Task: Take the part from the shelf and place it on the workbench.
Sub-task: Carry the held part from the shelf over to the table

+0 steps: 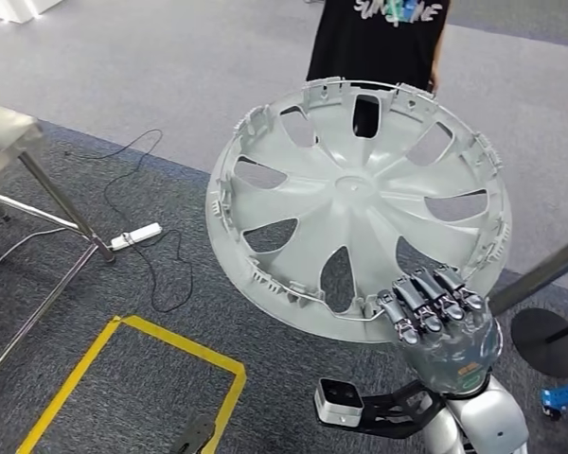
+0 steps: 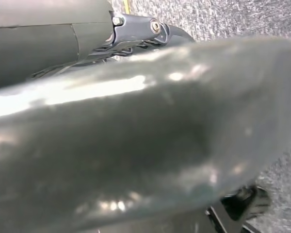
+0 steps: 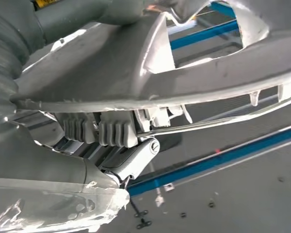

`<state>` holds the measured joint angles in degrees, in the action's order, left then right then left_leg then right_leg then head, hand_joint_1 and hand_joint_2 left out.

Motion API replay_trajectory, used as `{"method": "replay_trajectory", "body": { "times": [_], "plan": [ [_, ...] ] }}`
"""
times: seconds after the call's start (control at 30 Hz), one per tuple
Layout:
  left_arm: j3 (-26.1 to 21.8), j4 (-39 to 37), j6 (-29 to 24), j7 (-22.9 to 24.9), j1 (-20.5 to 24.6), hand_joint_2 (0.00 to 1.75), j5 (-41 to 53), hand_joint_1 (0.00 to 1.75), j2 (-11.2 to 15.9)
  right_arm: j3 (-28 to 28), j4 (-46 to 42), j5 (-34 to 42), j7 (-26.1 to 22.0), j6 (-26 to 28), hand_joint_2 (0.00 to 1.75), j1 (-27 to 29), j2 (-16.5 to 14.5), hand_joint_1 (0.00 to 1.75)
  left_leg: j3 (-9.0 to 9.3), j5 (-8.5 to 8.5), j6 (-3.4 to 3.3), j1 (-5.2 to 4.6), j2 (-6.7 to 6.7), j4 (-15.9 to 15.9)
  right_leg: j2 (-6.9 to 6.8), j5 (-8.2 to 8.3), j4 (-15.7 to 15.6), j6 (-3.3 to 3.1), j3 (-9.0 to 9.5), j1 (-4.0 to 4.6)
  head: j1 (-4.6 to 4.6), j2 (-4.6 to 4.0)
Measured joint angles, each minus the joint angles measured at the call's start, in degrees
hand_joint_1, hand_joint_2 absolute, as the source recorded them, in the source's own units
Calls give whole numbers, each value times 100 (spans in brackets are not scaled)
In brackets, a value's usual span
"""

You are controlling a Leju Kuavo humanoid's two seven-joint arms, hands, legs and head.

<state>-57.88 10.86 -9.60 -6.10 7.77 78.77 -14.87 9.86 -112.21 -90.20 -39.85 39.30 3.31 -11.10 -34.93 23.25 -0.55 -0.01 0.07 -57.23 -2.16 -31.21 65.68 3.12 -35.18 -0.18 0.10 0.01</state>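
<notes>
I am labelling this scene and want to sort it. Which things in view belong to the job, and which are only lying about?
Belonging to the job:
- grey wheel cover, the part being carried
- right hand, gripping its rim

Only lying about:
- white power strip with its black cable on the carpet
- yellow floor tape
- person in a black shirt behind the cover

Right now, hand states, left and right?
Left hand: cannot tell; its wrist view is a close grey blur.
Right hand: holding the grey wheel cover by its rim, fingers curled over the edge.
</notes>
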Motion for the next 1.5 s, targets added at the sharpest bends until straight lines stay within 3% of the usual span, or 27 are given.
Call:
{"method": "replay_trajectory", "body": {
  "times": [0.07,0.1,0.13,0.2,0.27,0.33,0.37,0.4,0.43,0.47,0.53,0.6,0.63,0.7,0.77,0.83,0.9,0.97,1.03,1.1,1.13,1.2,1.27,1.33,1.4,1.43,1.5],
  "plan": [
    [1,0,-1,0,9,0,0,0,-6,-8,28,1,0,0,175,-2,0,175,-6,-10,-21,6,-155,0,176,-302,766,13,-371,-3,19,-1],
    [1,0,-3,0,6,0,0,0,-8,-10,46,-1,-1,0,175,-2,0,175,-7,-12,-20,7,-237,-1,194,-333,973,13,-491,-4,20,-1],
    [1,0,-7,-1,2,0,-1,0,-7,-12,62,-1,-2,0,175,-1,0,175,-6,-17,-16,9,-322,-1,201,-255,968,10,-514,-7,19,-1],
    [1,0,-19,-8,0,0,-2,0,-9,-13,82,-2,-4,0,175,-4,0,175,-6,-29,8,20,-499,-3,314,144,327,5,-244,-37,19,-1],
    [1,0,-36,-17,8,0,-3,0,-10,-15,91,0,-4,1,175,-13,0,175,-39,-54,60,20,-662,-16,648,403,-389,8,84,-99,17,-1],
    [1,0,-49,-22,8,0,-6,0,-8,-23,98,1,-3,3,175,-18,0,175,-99,-102,137,35,-797,-10,813,421,-603,-24,184,-117,14,1],
    [1,0,-51,-24,0,0,-8,0,-7,-31,98,1,-2,4,175,-17,0,175,-125,-130,176,52,-863,4,745,437,-607,-58,189,-108,12,1],
    [1,0,-50,-21,-15,0,-10,0,-7,-39,98,-2,-2,4,175,-20,0,175,-146,-132,210,57,-832,3,669,455,-618,-99,190,-100,12,0],
    [1,0,-48,-15,-26,0,-11,0,-7,-44,98,-2,-2,4,175,-22,-1,175,-185,-82,235,47,-708,-58,589,473,-635,-143,195,-98,-8,-1],
    [1,0,-44,-9,-30,0,-11,0,-7,-51,97,-1,-1,4,175,-25,-1,175,-269,37,254,32,-530,-229,499,488,-654,-182,199,-96,-25,-1],
    [2,0,-32,3,-19,0,-11,0,-8,-62,96,1,0,4,175,-24,-2,175,-570,413,278,12,-178,-897,316,494,-669,-233,199,-75,-61,-1],
    [3,0,-17,16,-15,0,-11,0,-7,-76,96,0,0,4,175,-19,-2,175,-832,650,291,16,-93,-1513,123,486,-669,-251,197,-59,-62,-1],
    [3,0,-12,26,-20,0,-11,0,-5,-81,96,-1,0,4,175,-18,-2,175,-841,627,292,16,-83,-1574,33,483,-669,-254,197,-55,-62,-1],
    [4,0,-8,44,-27,0,-11,0,2,-87,96,-1,0,4,175,-21,-3,175,-538,331,274,9,6,-1075,-126,475,-668,-247,208,-50,-63,-1],
    [8,0,-7,50,-13,0,-8,0,4,-89,96,0,0,5,175,-26,-4,175,-126,77,223,-29,325,-348,-253,451,-657,-210,224,-14,-69,-1],
    [20,0,-5,50,6,0,-2,0,0,-93,97,0,-1,5,175,-27,-6,175,11,39,155,-69,493,-49,-377,428,-651,-158,239,31,-61,-1],
    [40,0,-4,50,4,0,7,0,-3,-96,98,-1,-1,4,175,-36,-9,175,-8,25,82,-62,342,-17,-475,403,-659,-97,255,33,-49,0],
    [61,0,-4,50,0,0,23,0,-6,-96,99,1,0,4,175,-48,-12,175,-5,1,18,-24,187,4,-238,246,-454,-30,183,8,-29,0],
    [76,0,-3,50,14,0,37,0,-14,-96,103,3,0,5,175,-54,-14,175,-6,-11,-21,0,33,9,104,-91,199,7,-102,-9,11,-1],
    [87,0,-2,51,20,0,41,0,-22,-97,120,2,-1,5,175,-52,-13,175,-8,-17,-34,2,-135,8,187,-316,866,15,-443,-10,27,0],
    [90,0,-3,52,16,0,42,0,-23,-97,132,2,-1,5,175,-52,-13,175,-8,-20,-34,3,-225,7,196,-276,948,14,-508,-12,26,-1],
    [92,0,-4,61,13,0,43,0,-25,-98,149,0,-2,5,175,-54,-13,175,-2,-27,-20,14,-408,2,265,92,455,9,-318,-35,27,-1],
    [95,0,-7,68,18,0,44,0,-28,-98,154,0,-4,6,175,-64,-13,175,-20,-38,26,21,-577,-15,535,399,-292,15,24,-91,26,-1],
    [96,0,-10,69,15,0,44,0,-27,-99,161,1,-7,6,175,-75,-13,175,-76,-75,100,32,-710,-21,705,449,-598,-3,169,-113,21,-1],
    [97,0,-13,76,-7,0,43,0,-20,-101,168,-1,-8,7,175,-81,-14,175,-125,-115,171,59,-820,-6,607,468,-615,-64,173,-100,19,-1],
    [97,0,-14,81,-20,0,43,0,-20,-101,171,-3,-9,6,175,-87,-16,175,-149,-90,200,54,-765,-31,543,481,-625,-103,175,-99,8,-1],
    [97,0,-16,88,-21,0,40,0,-20,-101,176,-2,-8,6,175,-95,-22,175,-320,139,244,28,-464,-378,391,499,-657,-179,189,-105,-36,-1]
  ]
}}
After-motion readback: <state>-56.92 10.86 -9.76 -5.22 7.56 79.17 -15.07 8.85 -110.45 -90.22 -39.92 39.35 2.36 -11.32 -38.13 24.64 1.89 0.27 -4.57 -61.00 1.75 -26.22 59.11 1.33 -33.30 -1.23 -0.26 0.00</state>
